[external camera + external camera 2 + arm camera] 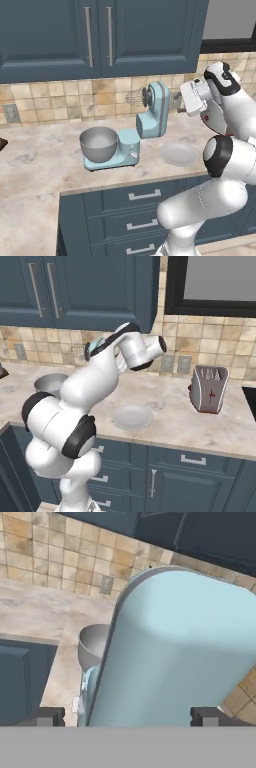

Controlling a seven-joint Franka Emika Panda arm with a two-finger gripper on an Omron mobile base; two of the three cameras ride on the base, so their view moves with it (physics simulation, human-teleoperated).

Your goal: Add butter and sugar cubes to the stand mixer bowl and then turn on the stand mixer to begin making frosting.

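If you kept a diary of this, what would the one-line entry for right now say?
gripper: open, just short of the mixer head, holding nothing | head: tilted up | bowl: on the mixer base | plate: on the counter

you're looking down the stand mixer, its pale blue head close in front of the wide-spread fingertips, with the stand mixer bowl beyond on the counter.

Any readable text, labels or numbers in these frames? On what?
None readable.
Toaster: small red mark on its side, too small to read as a sign or letter.
Mixer, bowl, plate: no lettering visible.
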